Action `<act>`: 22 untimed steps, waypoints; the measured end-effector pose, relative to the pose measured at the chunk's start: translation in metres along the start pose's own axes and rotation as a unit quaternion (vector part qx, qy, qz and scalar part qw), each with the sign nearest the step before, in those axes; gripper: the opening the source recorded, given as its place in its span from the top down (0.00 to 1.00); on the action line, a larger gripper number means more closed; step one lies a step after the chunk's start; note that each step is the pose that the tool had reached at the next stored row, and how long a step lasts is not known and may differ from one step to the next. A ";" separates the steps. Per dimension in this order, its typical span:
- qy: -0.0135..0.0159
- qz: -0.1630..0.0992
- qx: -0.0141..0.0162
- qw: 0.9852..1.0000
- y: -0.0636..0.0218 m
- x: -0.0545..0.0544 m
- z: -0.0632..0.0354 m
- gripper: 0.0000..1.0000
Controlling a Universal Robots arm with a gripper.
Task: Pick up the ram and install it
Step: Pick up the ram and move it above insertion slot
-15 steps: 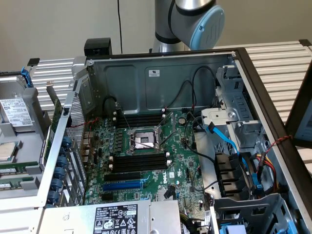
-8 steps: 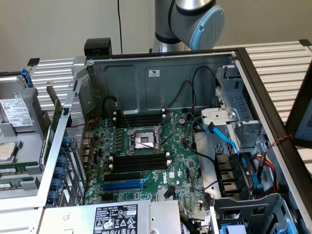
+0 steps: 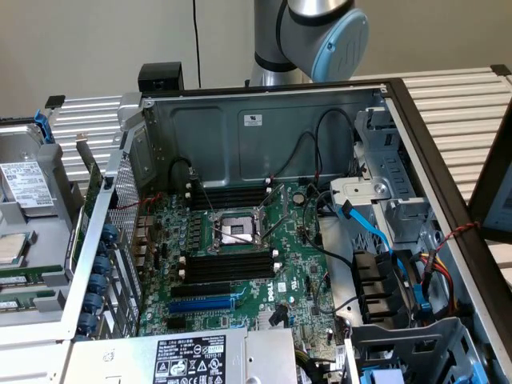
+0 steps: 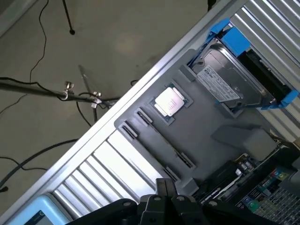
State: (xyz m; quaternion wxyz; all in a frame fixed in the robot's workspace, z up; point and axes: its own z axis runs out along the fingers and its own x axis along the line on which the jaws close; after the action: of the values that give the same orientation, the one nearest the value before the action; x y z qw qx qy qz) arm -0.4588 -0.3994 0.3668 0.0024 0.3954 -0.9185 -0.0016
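The long, thin green circuit-board ram [image 3: 28, 277] is seen standing on edge in the grey moulded tray [image 3: 50, 232] on the slatted metal desk [image 3: 448, 88], at the exterior view's left. Light, stiff and fragile, it is judged best taken by its long top edge. The black fingers [image 4: 161, 190], set close together and holding nothing, are seen above the tray, apart from the ram

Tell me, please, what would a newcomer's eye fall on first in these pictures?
The open computer case sits mid-frame in the exterior view, its green motherboard laid bare around the silver processor socket. Behind it rises the robot arm with a pale blue joint cap. In the wrist view, a grey tray holds a shiny processor chip and a hard drive in blue brackets.
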 end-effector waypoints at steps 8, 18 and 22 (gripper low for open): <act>0.000 -0.073 0.000 0.997 0.0000 0.000 0.0000 0.89; 0.001 -0.163 0.001 0.987 0.0000 0.000 0.0000 0.89; 0.001 -0.199 0.001 0.980 0.0000 0.000 0.0000 0.89</act>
State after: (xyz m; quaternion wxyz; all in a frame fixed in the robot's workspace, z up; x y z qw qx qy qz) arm -0.4588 -0.3994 0.3668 0.0027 0.5705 -0.8213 -0.0011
